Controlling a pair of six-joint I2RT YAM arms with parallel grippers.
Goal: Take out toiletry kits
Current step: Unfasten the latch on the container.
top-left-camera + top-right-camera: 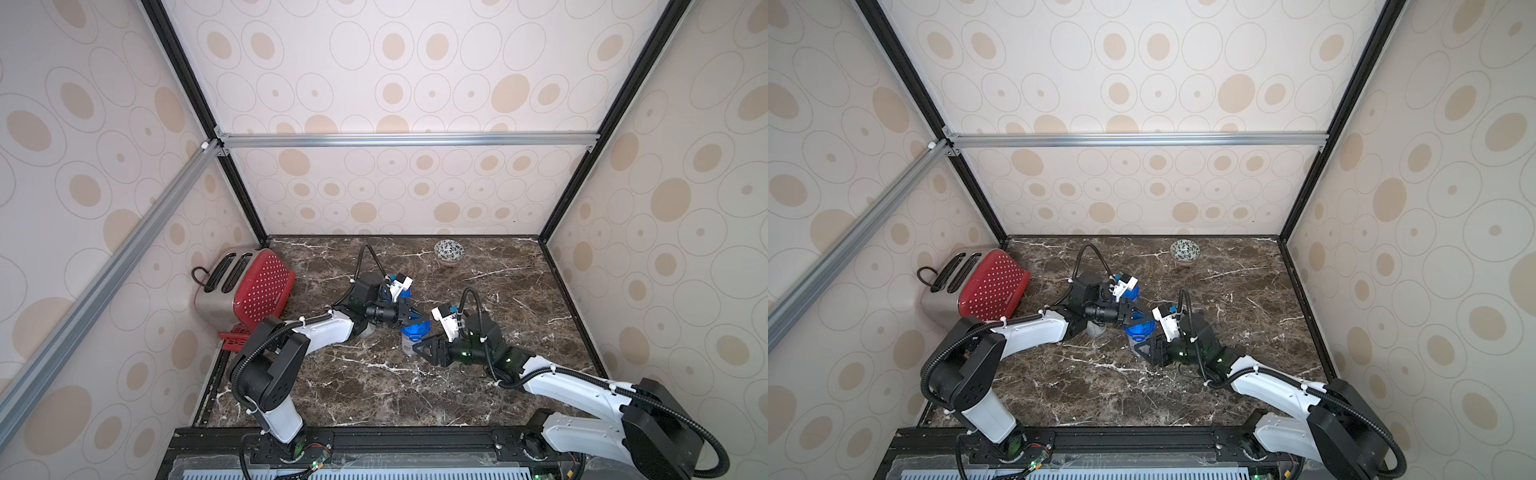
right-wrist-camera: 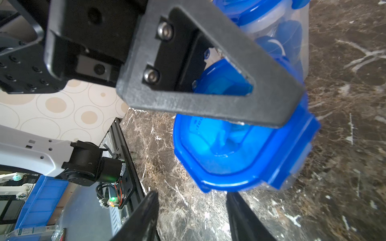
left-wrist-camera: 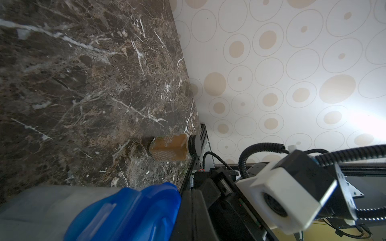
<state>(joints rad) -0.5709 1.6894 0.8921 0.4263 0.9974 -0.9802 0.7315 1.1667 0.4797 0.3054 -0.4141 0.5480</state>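
Note:
A clear jar with a blue clip lid stands mid-counter. My right gripper is part open beside its clear body, below the lid. My left gripper is shut with nothing between its fingers, and its tips rest on the lid's edge by a clip. A second blue-lidded jar stands just behind. The toiletry kits are hidden. Only pale and blue shapes show through the jars' walls and lids.
A red dotted toaster stands at the left wall, with a red rack in front of it. A patterned bowl sits at the back. A small brown jar shows in the left wrist view. A clear container is partly hidden under my left forearm.

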